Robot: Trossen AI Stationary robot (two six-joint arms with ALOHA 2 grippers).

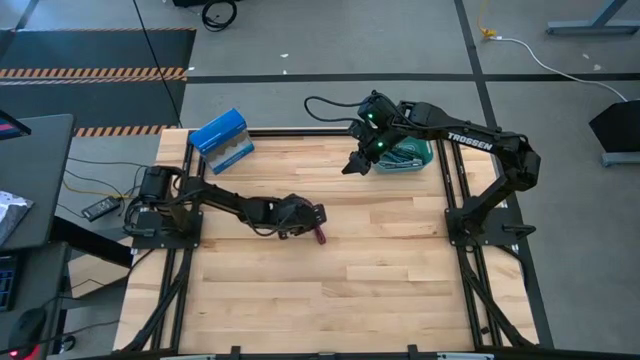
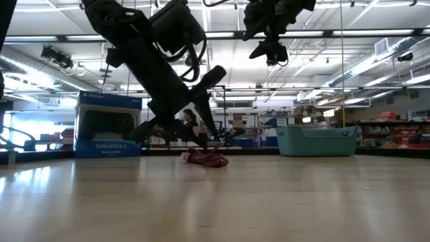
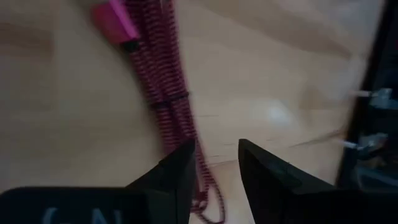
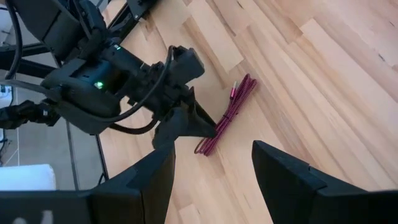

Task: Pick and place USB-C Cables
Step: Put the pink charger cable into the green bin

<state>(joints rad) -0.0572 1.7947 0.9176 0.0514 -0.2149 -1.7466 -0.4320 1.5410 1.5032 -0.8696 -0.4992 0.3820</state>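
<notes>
One maroon cable (image 1: 320,235) lies on the bench (image 1: 380,260). The left gripper (image 1: 316,214) is low, just beside the cable, jaws narrow and empty. The right gripper (image 1: 352,165) hangs high, well apart from the cable, jaws wide and empty.

Bare wooden table (image 1: 330,300) lies open; blue box (image 1: 221,139) and teal bin (image 1: 408,155) (far edge) obstruct.
</notes>
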